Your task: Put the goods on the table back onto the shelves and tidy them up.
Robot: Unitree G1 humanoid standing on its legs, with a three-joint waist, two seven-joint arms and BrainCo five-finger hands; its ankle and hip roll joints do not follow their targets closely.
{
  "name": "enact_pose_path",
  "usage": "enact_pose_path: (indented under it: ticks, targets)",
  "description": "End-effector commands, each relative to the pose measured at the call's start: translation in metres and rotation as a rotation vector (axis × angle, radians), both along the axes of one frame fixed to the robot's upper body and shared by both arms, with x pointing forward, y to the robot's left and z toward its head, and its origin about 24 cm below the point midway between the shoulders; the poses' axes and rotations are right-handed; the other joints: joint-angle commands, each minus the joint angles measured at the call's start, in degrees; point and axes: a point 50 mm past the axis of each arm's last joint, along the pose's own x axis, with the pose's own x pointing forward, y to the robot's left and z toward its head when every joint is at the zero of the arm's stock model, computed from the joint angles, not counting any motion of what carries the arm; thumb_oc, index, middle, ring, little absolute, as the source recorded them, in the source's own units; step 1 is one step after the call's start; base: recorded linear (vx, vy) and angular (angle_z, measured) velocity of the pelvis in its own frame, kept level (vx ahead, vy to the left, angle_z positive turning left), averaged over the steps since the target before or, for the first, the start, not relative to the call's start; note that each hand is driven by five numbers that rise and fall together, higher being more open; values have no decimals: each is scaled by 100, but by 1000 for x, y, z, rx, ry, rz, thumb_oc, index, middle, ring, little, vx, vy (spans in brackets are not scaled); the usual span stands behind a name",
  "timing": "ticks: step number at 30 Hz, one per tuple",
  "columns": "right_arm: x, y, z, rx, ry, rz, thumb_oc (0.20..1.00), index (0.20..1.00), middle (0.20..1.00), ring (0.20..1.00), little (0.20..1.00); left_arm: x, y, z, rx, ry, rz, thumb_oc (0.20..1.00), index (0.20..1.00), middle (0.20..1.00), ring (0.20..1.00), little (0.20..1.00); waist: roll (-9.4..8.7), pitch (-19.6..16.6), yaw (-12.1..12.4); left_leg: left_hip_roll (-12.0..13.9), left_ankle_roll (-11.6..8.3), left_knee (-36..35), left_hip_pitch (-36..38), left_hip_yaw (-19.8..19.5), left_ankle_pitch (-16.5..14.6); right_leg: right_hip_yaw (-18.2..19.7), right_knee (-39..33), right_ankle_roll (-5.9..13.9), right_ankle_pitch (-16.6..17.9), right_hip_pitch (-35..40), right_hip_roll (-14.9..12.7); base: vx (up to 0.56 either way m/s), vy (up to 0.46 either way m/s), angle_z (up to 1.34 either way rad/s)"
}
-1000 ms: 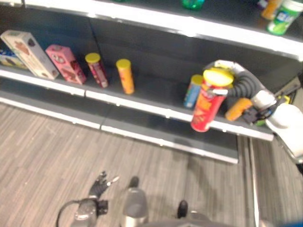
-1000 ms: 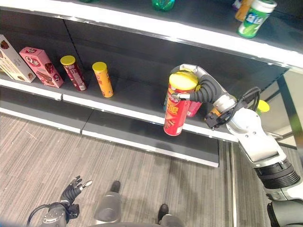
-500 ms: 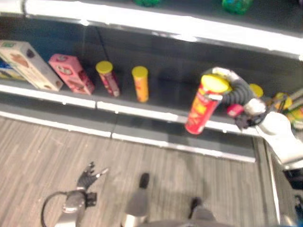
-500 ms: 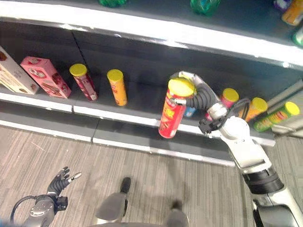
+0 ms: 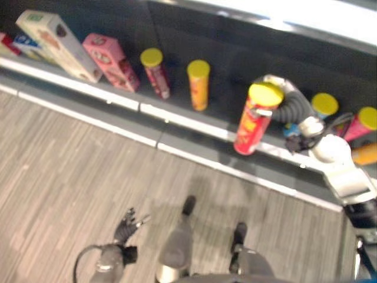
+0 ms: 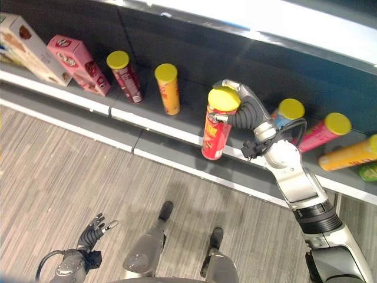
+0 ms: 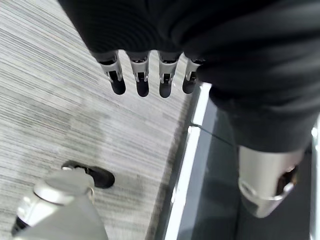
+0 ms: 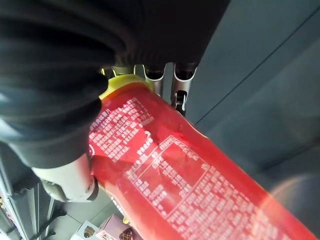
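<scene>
My right hand (image 6: 242, 108) is shut on a red chip can with a yellow lid (image 6: 215, 124), which tilts slightly over the front edge of the low shelf (image 6: 159, 121). The right wrist view shows the red can (image 8: 170, 175) close up, with fingers (image 8: 180, 92) curled behind it and the thumb in front. On the shelf stand a dark red can (image 6: 124, 75) and an orange can (image 6: 169, 88) to the left, with pink and orange cans (image 6: 321, 131) standing to the right. My left hand (image 6: 93, 230) hangs low over the floor, fingers (image 7: 142, 77) straight and holding nothing.
A pink box (image 6: 78, 63) and a beige box (image 6: 26, 47) lean on the shelf's far left. A blue can with a yellow lid (image 6: 287, 112) stands behind my right wrist. Grey striped carpet (image 6: 70, 165) stretches in front of the shelf base.
The whole picture has shifted upward and to the side, so the camera moved. My right hand still grips the red can at the shelf edge. The left hand stays low.
</scene>
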Motion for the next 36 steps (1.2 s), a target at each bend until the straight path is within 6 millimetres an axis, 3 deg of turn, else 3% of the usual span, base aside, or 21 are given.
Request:
enact_pose_path:
  ticks: [1, 6, 13, 23, 30, 32, 36]
  targets:
    - [-3, -5, 48, -15, -380, -181, 200, 200, 200, 200, 200, 18, 19, 25, 114, -104, -24, 1000, 1000, 1000, 1000, 1000, -83, 23, 172, -222, 85, 845, -487, -8, -995, 46, 437, 88, -139, -625, -387, -50, -37, 46]
    - [-2, -21, 58, 54, -567, -400, 200, 200, 200, 200, 200, 27, 8, 30, 115, -161, -20, 1000, 1000, 1000, 1000, 1000, 147, 297, 199, -279, 111, 907, -730, -25, -986, 96, 575, 70, -155, -905, -471, -28, 18, 30]
    - [4, -46, 70, 93, -677, -607, 200, 200, 200, 200, 200, 42, -6, 41, 103, -251, -44, 1000, 1000, 1000, 1000, 1000, 404, 563, 203, -354, 113, 1023, -998, 34, -983, 103, 697, 88, -146, -1203, -566, -28, 27, -4]
    - [4, -65, 77, 124, -739, -726, 200, 200, 200, 200, 200, 53, -16, 50, 103, -312, -72, 1000, 1000, 1000, 1000, 1000, 548, 619, 151, -374, 108, 916, -1096, 78, -953, 132, 618, 139, -82, -1322, -596, 0, 0, 0]
    - [2, -61, 72, 177, -744, -718, 200, 200, 200, 200, 200, 54, -20, 49, 98, -314, -70, 1000, 1000, 1000, 1000, 1000, 577, 611, 107, -372, 138, 853, -1067, 114, -957, 159, 543, 161, -49, -1324, -602, 5, 3, 0]
    - [6, -56, 58, 225, -697, -706, 200, 200, 200, 200, 200, 56, -24, 50, 93, -326, -68, 1000, 1000, 1000, 1000, 1000, 581, 590, 62, -392, 141, 881, -1067, 123, -984, 159, 504, 165, -54, -1272, -620, 0, 0, 0]
    - [8, -50, 55, 267, -684, -682, 200, 200, 200, 200, 200, 55, -26, 49, 87, -323, -62, 1000, 1000, 1000, 1000, 1000, 582, 585, 46, -388, 140, 874, -1061, 120, -979, 157, 477, 167, -41, -1265, -622, 0, 0, 0]
